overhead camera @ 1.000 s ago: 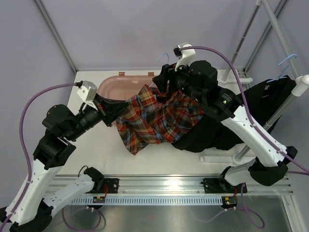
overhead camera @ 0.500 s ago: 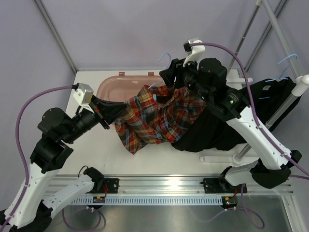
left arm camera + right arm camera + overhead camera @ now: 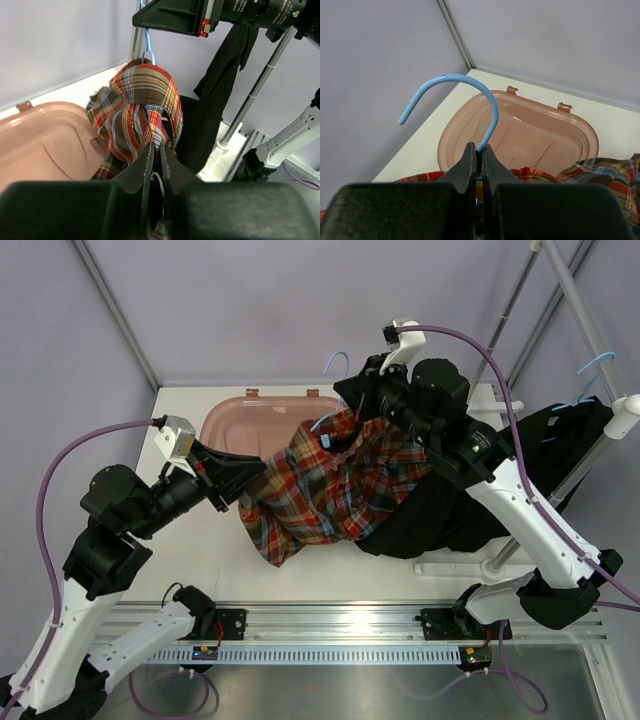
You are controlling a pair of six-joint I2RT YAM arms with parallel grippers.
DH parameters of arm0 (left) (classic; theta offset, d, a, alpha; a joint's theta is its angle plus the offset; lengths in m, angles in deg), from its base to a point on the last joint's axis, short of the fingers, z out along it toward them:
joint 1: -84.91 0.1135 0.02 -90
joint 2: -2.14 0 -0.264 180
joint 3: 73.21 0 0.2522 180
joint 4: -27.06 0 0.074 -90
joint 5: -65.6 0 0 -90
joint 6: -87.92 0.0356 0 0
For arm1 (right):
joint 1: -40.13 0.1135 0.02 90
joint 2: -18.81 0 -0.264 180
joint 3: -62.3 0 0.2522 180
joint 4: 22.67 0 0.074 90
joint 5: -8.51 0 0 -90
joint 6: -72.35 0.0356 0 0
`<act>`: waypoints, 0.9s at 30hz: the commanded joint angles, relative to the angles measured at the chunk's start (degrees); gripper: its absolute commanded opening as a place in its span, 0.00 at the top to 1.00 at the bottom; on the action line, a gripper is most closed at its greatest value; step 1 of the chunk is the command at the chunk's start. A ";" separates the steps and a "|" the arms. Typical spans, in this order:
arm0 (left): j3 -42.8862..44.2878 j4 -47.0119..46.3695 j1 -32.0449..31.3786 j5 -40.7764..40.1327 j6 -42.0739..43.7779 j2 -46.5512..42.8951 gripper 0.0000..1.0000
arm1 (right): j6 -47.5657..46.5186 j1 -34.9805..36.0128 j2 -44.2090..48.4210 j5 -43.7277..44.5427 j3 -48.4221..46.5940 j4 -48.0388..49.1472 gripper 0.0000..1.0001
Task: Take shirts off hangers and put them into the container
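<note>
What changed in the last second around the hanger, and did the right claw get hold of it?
The right claw shifted slightly right and away from the bases, then closed on the light-blue hanger just below its hook; a second ago it was open. The plaid shirt has sagged slightly towards the bases. Unchanged: the left claw keeps pinching the plaid fabric; the black shirt and container have not moved.

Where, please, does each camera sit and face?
Top external: above, behind the bases, looks down on the table; both arms show.
Left wrist: on its arm, faces the plaid shirt pinched in the left gripper.
Right wrist: on its arm, faces the container past the right gripper, shut on the hanger.
All share plaid shirt, container.
</note>
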State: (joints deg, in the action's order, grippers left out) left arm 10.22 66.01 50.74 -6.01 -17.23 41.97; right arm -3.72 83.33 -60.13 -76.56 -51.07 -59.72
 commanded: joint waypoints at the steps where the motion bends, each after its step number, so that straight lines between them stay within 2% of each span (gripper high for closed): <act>1: 0.73 -2.96 -0.02 0.94 -0.93 -0.46 0.78 | -1.36 -0.57 0.45 0.51 0.03 0.62 1.00; 3: 0.38 -1.99 0.07 0.77 -0.93 -0.54 0.64 | -1.45 -0.57 0.54 1.48 -0.32 0.00 1.00; 5: -0.41 -1.73 0.07 0.24 -1.10 -1.25 0.58 | -1.98 -0.66 0.54 2.62 -1.19 -1.14 1.00; 12: -6.37 0.39 0.07 -0.73 -2.06 -5.11 0.52 | -4.35 -0.66 0.54 3.95 -5.23 -4.22 1.00; 19: -14.81 -4.27 -0.02 3.05 -6.02 -8.37 0.50 | -6.02 -0.66 -1.57 4.83 -10.42 -7.21 1.00; 23: -16.93 -5.67 -0.02 5.24 -6.81 -9.07 0.45 | -6.37 -0.66 -2.54 4.83 -12.71 -8.00 1.00; 27: -17.29 -6.38 0.07 5.95 -7.43 -10.47 0.46 | -7.08 -0.75 -4.73 5.44 -14.56 -8.97 1.00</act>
State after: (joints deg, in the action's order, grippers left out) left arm -7.02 63.61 50.74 -3.13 -23.22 33.53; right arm -9.18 83.24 -63.41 -72.69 -62.18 -69.51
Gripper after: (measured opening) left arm 0.551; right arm 0.034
